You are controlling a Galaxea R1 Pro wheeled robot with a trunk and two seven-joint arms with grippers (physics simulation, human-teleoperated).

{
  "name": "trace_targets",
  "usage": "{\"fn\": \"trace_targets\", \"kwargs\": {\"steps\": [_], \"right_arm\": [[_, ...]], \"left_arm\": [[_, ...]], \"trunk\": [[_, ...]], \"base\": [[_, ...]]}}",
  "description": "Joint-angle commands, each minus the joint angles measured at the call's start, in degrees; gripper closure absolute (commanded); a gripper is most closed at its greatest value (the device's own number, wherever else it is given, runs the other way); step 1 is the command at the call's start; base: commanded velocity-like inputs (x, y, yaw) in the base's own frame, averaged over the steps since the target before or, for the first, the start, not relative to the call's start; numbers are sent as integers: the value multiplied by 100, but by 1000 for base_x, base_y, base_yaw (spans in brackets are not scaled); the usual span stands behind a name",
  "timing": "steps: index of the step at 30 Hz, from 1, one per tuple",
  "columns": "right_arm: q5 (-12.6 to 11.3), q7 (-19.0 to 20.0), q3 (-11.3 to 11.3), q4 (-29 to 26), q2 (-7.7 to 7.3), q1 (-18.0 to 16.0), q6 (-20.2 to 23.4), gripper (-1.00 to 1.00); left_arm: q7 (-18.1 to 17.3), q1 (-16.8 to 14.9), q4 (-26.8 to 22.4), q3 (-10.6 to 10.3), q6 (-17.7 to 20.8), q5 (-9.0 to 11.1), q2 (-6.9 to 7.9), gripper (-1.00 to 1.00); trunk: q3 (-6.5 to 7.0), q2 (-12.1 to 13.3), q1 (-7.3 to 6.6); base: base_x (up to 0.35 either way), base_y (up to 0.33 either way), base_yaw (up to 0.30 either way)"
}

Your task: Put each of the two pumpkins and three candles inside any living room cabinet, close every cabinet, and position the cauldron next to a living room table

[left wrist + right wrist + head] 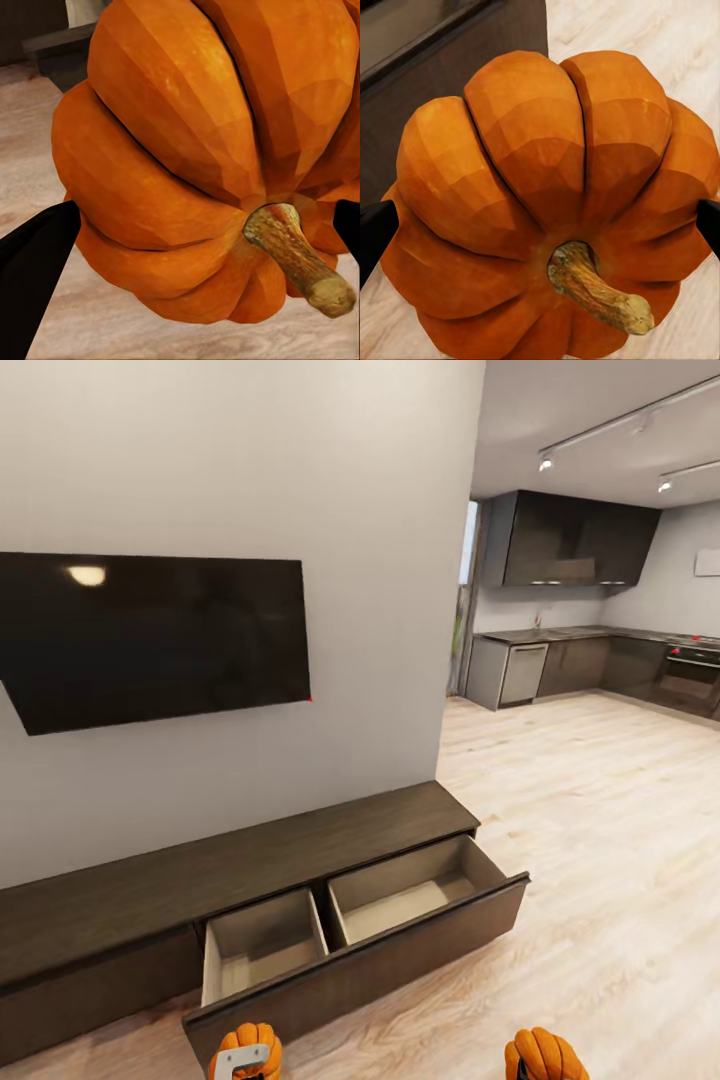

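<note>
While gripped: pumpkin (195,150) btwn left gripper (195,247) fingers.

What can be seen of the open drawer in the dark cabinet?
The drawer is pulled fully out of the long, low dark brown cabinet under the wall TV. Its flat, handleless front looks like dark wood; the inside is pale beige, split by a divider into two compartments, both empty. It hangs above the light wood floor, and nothing touches it.

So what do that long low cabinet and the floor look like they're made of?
The cabinet looks like dark brown wood or wood veneer with a matte finish: faint grain streaks run along its top. Its open drawer is lined in plain pale beige, perhaps painted board. The floor looks like light wood planks or laminate, with visible grain and plank seams.
</note>
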Motion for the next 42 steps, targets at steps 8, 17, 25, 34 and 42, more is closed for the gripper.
{"fn": "trace_targets", "kwargs": {"steps": [8,17,25,34,42], "right_arm": [[10,-31,32,-3,-4,-4,-8,100],[11,-31,39,6,3,-4,-8,100],[18,-23,42,6,1,-4,-8,100],[18,-30,48,6,6,-4,-8,100],[18,-24,49,6,6,-4,-8,100]], "left_arm": [[33,-13,-25,-48,-40,29,2,100],[31,-13,-25,-48,-40,29,2,100],[32,-12,-27,-48,-40,29,2,100],[32,-12,-27,-48,-40,29,2,100],[31,-12,-25,-48,-40,29,2,100]], "trunk": [[-7,-4,3],[-7,-4,3],[-7,-4,3],[17,-4,3],[53,-4,3]], "base": [[250,-242,2],[250,-224,230],[250,-107,23],[217,-47,151],[237,-216,229]]}}
